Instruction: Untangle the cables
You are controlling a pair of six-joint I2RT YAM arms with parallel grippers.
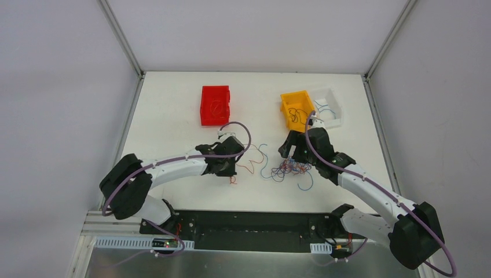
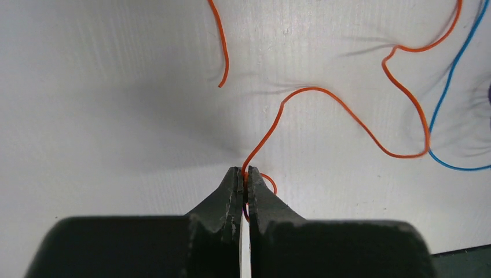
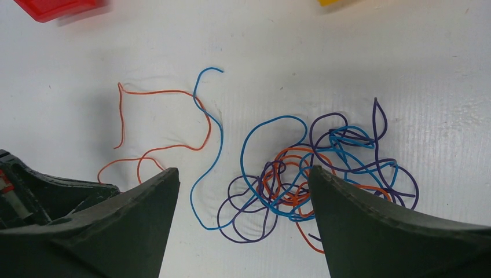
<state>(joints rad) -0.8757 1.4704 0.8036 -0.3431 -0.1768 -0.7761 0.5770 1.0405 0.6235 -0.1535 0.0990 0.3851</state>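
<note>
Pinching a hair-thin orange wire [image 2: 315, 88] at their very tips, the left gripper [image 2: 245, 174] has its black jaws clenched together. Beyond them the wire climbs away, arches to the right and dips into a loop on the white table [image 2: 87, 87], and a small curl pokes out just right of the jaws. The right gripper [image 3: 243, 171] is released, jaws wide apart. The tangled knot of blue, purple and orange wires [image 3: 295, 179] lies just ahead of them, nearer the right-hand jaw, which covers the knot's lower edge (how far the tangle runs beneath it cannot be told). A loose blue strand [image 3: 220, 130] snakes away ahead of the left-hand jaw, crossing the orange wire. Which strands in the knot pass through which is hard to make out. Far ahead of the left-hand jaw, a red plastic bin [image 3: 55, 7] is cut off by the frame's edge.
</note>
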